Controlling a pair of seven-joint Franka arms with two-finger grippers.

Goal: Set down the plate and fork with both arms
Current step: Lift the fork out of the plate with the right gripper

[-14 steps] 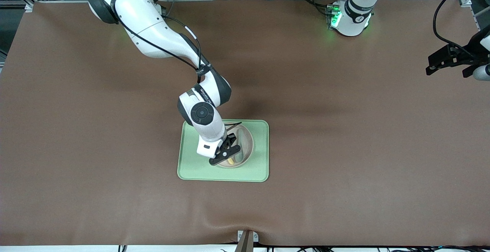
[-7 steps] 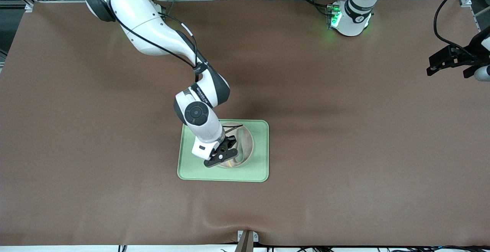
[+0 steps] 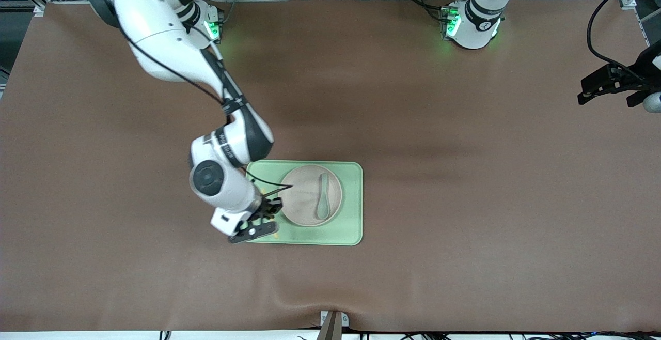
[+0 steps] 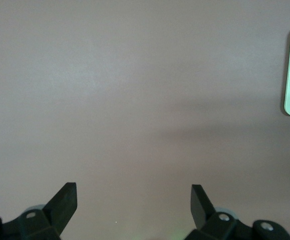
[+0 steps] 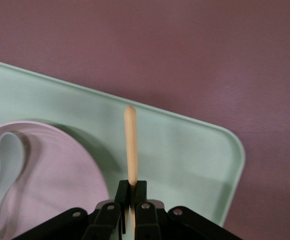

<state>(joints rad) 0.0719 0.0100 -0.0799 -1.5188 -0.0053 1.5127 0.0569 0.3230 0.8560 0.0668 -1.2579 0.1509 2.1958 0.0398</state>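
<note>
Now | right jaws clamp fork (image 5: 130, 145) over tray (image 5: 195, 150) | left jaws apart, waiting

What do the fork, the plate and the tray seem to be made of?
Fork: likely plastic; smooth, matte yellow, one uniform colour. It is held in the right gripper.
Plate: plastic or ceramic, cannot tell; pale beige, dull, no glare.
Tray: probably plastic or silicone; matte light green, with soft rounded corners.

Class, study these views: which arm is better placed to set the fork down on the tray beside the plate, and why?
The right. The right gripper is shut on the fork, over the tray beside the plate. The left gripper waits open over bare table at the left arm's end.
</note>
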